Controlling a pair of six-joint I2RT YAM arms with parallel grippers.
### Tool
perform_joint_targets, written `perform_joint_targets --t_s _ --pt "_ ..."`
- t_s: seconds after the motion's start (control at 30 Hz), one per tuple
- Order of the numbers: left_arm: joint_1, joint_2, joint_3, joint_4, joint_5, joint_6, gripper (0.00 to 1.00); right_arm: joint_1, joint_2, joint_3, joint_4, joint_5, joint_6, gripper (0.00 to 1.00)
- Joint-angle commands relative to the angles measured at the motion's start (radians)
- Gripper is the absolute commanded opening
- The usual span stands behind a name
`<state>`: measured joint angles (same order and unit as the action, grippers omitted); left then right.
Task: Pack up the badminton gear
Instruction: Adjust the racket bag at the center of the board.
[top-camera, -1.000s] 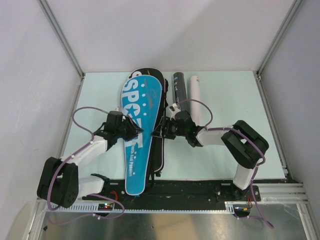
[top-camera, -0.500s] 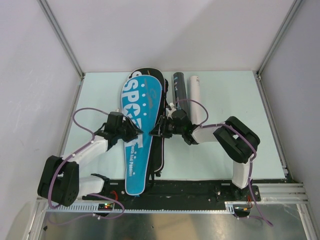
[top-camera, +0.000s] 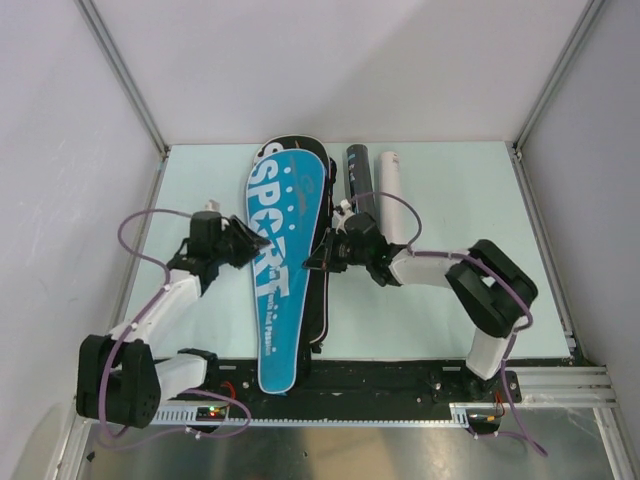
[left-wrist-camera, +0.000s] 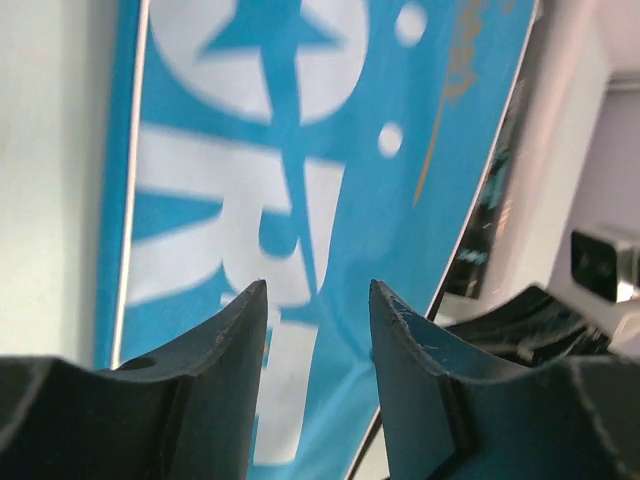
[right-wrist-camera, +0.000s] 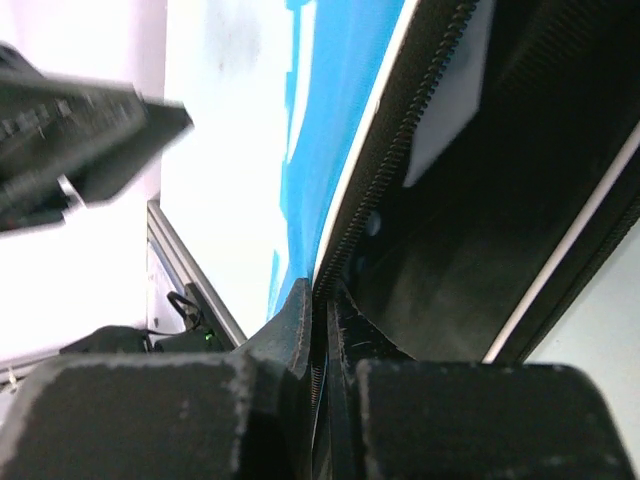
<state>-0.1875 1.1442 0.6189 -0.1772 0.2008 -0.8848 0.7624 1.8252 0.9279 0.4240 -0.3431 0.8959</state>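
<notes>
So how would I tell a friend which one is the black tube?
Start at the big blue cover lying along the pale table. Just right of it, near the back wall, two tubes sit side by side. The black tube is nearer the cover; its neighbour, the white tube, is farther right.

Right pincer (top-camera: 316, 262) stayed in place, snapped closed on zipper edge of blue cover (top-camera: 285, 250). Left pincer (top-camera: 243, 243) drawn back left; cover swung straighter.
</notes>
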Motion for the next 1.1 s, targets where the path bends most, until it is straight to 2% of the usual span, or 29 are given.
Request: perform_joint_targets --t_s 0.0,0.27,0.4,0.53,0.67,0.77,0.93,1.07 --pt "0.076 -0.05 0.153 -0.01 0.037 0.086 0.49 0.004 -0.188 0.122 -0.237 0.054 -0.145 0.0" --pt "0.257 -0.06 0.3 -0.083 0.104 0.13 0.51 0.002 -0.312 0.408 -0.774 0.154 -0.457 0.0" --pt "0.358 -0.054 0.325 -0.092 0.152 0.136 0.53 0.023 -0.312 0.567 -0.95 0.227 -0.599 0.0" --pt "0.439 -0.035 0.343 -0.095 0.195 0.132 0.54 0.087 -0.271 0.689 -1.048 0.365 -0.73 0.0" --pt "0.489 -0.013 0.36 -0.096 0.23 0.117 0.55 0.224 -0.22 0.728 -1.076 0.549 -0.839 0.0" --pt "0.514 0.008 0.377 -0.097 0.251 0.104 0.58 0.312 -0.182 0.675 -1.054 0.644 -0.862 0.0" --pt "0.538 0.068 0.418 -0.095 0.293 0.085 0.61 0.415 -0.162 0.449 -0.868 0.656 -0.903 0.0" --pt "0.545 0.113 0.453 -0.095 0.328 0.076 0.63 0.468 -0.136 0.379 -0.814 0.679 -0.942 0.0"
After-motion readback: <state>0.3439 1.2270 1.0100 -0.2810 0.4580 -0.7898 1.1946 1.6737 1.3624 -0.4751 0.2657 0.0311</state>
